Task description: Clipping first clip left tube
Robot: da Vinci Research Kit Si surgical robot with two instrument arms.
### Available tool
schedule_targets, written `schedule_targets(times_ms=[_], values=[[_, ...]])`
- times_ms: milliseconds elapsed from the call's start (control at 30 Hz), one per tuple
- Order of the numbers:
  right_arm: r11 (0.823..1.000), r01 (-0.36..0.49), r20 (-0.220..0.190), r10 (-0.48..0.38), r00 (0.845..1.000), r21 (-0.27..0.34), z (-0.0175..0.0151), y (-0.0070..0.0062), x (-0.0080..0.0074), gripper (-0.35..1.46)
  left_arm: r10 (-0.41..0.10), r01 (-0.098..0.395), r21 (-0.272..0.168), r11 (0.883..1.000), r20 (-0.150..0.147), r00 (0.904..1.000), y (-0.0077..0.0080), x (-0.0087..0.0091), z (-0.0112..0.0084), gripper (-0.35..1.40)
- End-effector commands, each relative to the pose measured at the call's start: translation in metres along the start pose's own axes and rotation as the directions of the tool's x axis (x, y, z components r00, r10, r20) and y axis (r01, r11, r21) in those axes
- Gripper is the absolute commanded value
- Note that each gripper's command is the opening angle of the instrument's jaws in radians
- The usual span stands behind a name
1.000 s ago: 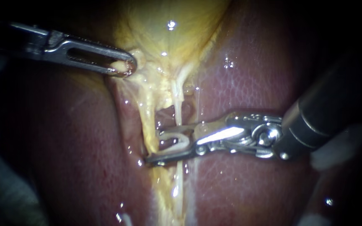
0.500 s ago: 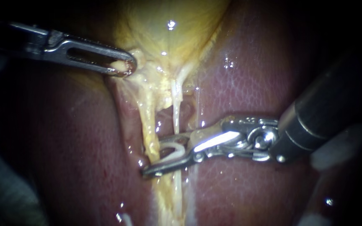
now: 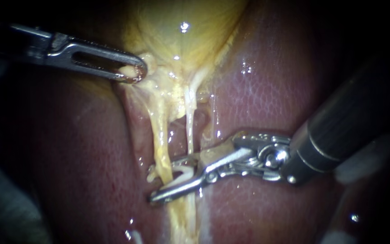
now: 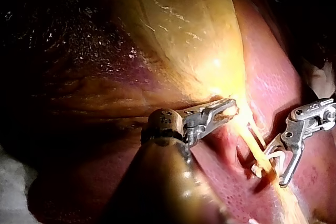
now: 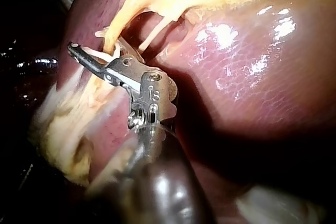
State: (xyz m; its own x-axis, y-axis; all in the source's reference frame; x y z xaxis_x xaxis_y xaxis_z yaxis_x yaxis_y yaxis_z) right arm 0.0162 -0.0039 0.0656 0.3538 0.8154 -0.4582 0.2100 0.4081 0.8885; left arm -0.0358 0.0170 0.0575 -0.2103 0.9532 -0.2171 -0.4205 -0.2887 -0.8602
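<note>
My left instrument [image 3: 133,72], a slim steel shaft ending in long slotted jaws, has those jaws pressed together on a tag of pale tissue at the lower edge of the glistening yellow gallbladder [image 3: 181,40]. The left wrist view shows the same hold [image 4: 228,109].

From there two strands run down over the mottled dark-red liver [image 3: 258,99]. The thicker yellow strand is the left tube [image 3: 159,135]. The thin whitish strand just beside it is the right tube [image 3: 189,122].

My right instrument [image 3: 165,178], a dark shaft with a bright metal wrist, comes in across the liver. Its jaws stand apart, holding a white clip [image 3: 183,174] between them, one leg against each jaw. The left tube passes through the open clip. In the right wrist view [image 5: 92,43] it crosses behind the lower jaw. The right tube runs down behind the upper jaw near its base.

The right instrument's shaft hides part of the liver. Beyond it, a blurred pale patch [image 3: 366,158] cannot be made out.
</note>
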Motion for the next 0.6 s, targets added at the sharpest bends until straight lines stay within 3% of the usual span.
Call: schedule_targets(times_ms=[33, 600], values=[[1.0, 0.001, -0.007, -0.001, 1.0, 0.003, 0.0, 0.0, 0.0, 0.49, 0.0, 0.0, 0.0, 1.0, 0.0, 1.0, 0.0, 0.0, 0.0, -0.35], [1.0, 0.001, -0.021, -0.001, 1.0, 0.009, 0.0014, 0.0004, 0.0006, 0.49, 0.0, 0.0, 0.0, 1.0, 0.0, 1.0, 0.0, 0.0, 0.0, -0.35]])
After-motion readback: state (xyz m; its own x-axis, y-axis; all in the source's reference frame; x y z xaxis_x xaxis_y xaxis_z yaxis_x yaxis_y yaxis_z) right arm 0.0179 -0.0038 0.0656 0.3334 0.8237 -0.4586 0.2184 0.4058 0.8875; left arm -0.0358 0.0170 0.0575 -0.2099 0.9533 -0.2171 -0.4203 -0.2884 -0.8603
